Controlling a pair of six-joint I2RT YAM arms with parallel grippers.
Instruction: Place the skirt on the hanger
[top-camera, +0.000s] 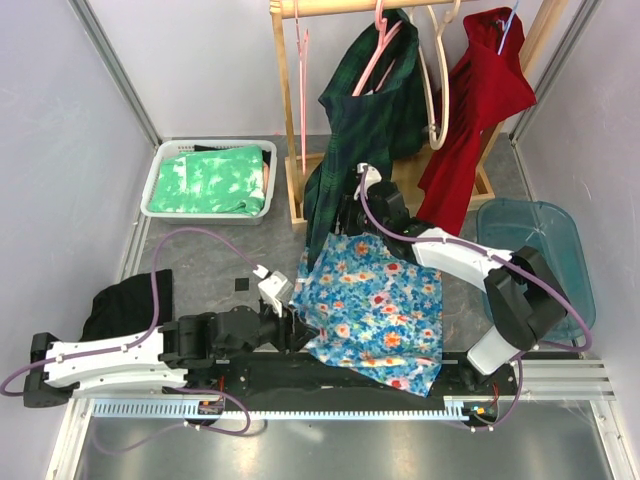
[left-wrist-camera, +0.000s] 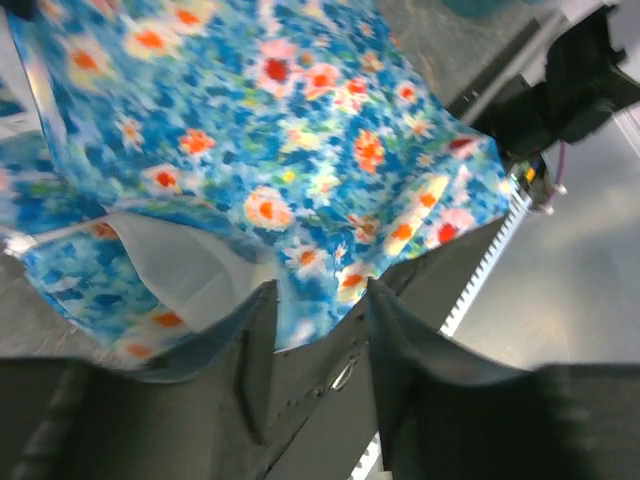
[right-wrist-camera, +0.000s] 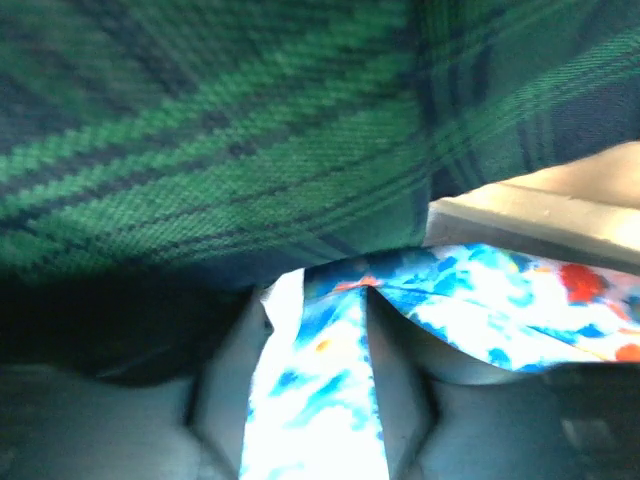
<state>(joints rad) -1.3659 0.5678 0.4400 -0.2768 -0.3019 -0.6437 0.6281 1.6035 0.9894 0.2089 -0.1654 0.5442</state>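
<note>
Top external: floral skirt (top-camera: 375, 300) lies at tabletop (top-camera: 200, 262) near edge
Both spread: left claw (left-wrist-camera: 320, 290), right claw (right-wrist-camera: 316, 298), skirt cloth between each

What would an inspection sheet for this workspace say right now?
Surface: grey table.
Job's things: floral skirt spread on the table; empty pink hanger on wooden rack.
Clutter: plaid garment and red garment hung on rack; white basket of green cloth; black garment; blue tub.
Hands: left hand open at skirt's edge; right hand open, skirt fabric between its jaws.
Cables: purple cables looped along both arms.
Surroundings: pale wall panels.
</note>
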